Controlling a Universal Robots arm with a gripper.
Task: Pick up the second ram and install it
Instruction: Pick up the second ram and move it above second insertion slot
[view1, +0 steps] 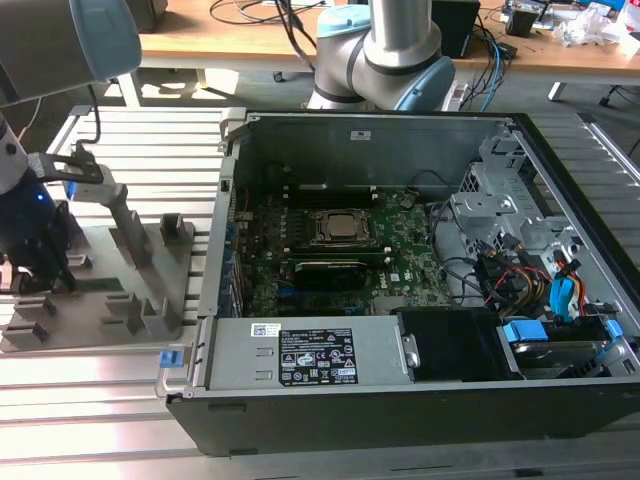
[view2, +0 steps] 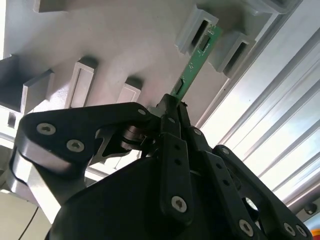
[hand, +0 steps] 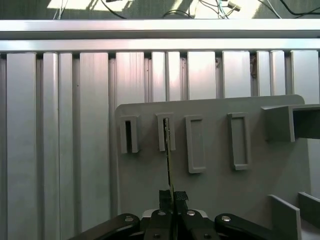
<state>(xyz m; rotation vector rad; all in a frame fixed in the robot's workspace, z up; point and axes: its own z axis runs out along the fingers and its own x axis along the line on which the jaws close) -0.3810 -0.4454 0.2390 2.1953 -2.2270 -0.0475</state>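
Note:
The second ram (view2: 196, 61) is a narrow green strip held on edge just above the grey holder tray (view2: 100, 30), its far end clear of the slot block. My gripper (view2: 172, 106) is shut on its near end, with the black fingers pressed to both faces. In the first wrist view the ram (hand: 167, 152) shows edge-on as a thin line running from the gripper (hand: 172, 196) to above a slot in the tray (hand: 215, 185). In the exterior view the gripper (view1: 48, 268) stands low over the tray (view1: 100, 240) at the exterior view's left, with the green strip (view1: 100, 284) beside it.
An open computer case (view1: 370, 135) lies to the exterior view's right of the tray, holding the green motherboard (view1: 405, 255) with its CPU socket (view1: 340, 228). A power supply (view1: 310, 352) sits along the case's near side, and cables and a drive bay (view1: 550, 290) are at the right. Everything rests on a slatted aluminium table (view1: 90, 400).

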